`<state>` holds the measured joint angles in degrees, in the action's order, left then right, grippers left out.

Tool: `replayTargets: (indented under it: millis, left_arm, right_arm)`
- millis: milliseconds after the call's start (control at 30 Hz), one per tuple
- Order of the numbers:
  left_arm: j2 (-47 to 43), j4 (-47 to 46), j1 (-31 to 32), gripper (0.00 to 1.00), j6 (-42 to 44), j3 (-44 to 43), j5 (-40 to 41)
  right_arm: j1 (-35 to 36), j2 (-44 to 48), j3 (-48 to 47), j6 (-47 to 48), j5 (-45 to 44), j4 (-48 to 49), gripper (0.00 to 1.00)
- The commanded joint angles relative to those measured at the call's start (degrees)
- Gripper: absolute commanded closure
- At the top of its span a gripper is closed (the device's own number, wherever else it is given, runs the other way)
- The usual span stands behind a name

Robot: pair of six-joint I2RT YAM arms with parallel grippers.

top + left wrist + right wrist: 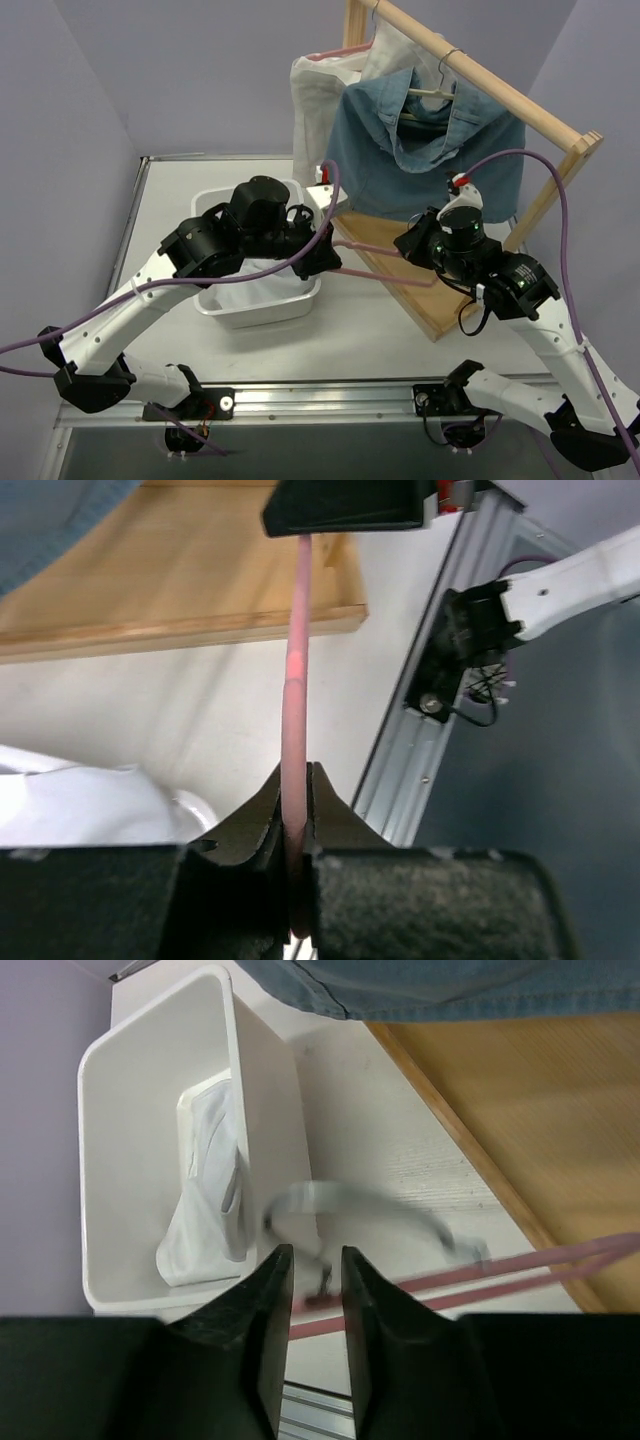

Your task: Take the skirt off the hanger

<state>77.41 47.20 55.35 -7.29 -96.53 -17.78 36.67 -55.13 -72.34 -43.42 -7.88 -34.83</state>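
The left gripper [297, 772] has its jaws pressed together on the thin pink bar of the hanger [297, 680], which sits squeezed between the two fingertips and runs straight away from them to the right gripper [345, 505], where its other end disappears under that black body. In the right wrist view the right gripper [315, 1255] has its jaws nearly together, with only a narrow slit between them, and the end of the hanger [470, 1280] enters that slit from the right, so it appears pinched there too; a small clip shows just beyond the fingertips, and the hanger's metal hook [360, 1200] is a blurred arc above it. From above, the hanger [375, 248] spans the gap between the left gripper [322, 258] and the right gripper [412, 240], held above the table [380, 340] and the near left corner of the rack base [440, 310]. No cloth hangs from it. The skirt [255, 285], white and crumpled, lies inside the white bin [300, 300] under the left arm, just left of the hanger; the right wrist view shows the skirt [205, 1210] heaped against one wall of the bin [150, 1080]. Farther off, a denim shirt [420, 170] hangs on the rack's rail, with white clothing [320, 90] to its left.
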Motion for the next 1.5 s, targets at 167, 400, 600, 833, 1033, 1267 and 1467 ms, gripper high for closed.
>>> replayTargets:
  millis: [167,400,600,833,1033,1267,1467]
  left_arm:
    - [-1.1,-3.6,0.4,0.98,-0.1,-1.8,6.5]
    - [-1.6,-5.4,0.4,0.98,-0.7,-4.1,7.4]
    - [-1.7,-9.5,0.4,0.98,-2.4,-6.8,7.0]
    - [0.3,-17.1,0.5,0.98,-3.5,-12.5,9.3]
    - [4.6,-23.5,0.8,0.98,-4.7,-16.7,10.1]
    - [12.5,-23.4,1.0,0.98,-5.6,-26.6,6.7]
    - [18.7,-22.6,2.4,0.98,-6.3,-33.6,5.5]
  right_arm:
    - [-0.3,4.9,-1.8,2.6,3.6,-0.2,0.27]
    - [-0.3,9.9,-4.3,4.9,10.9,0.6,0.30]
    - [-0.4,16.5,-5.7,7.2,18.1,6.4,1.00]
    - [-0.3,17.6,-7.7,7.4,15.6,2.1,1.00]
    - [-0.3,18.9,-5.4,6.4,14.1,2.0,1.00]
    - [-0.4,18.1,-6.6,6.2,13.2,1.7,1.00]
    - [-0.3,18.0,-7.0,6.2,12.9,1.3,1.00]
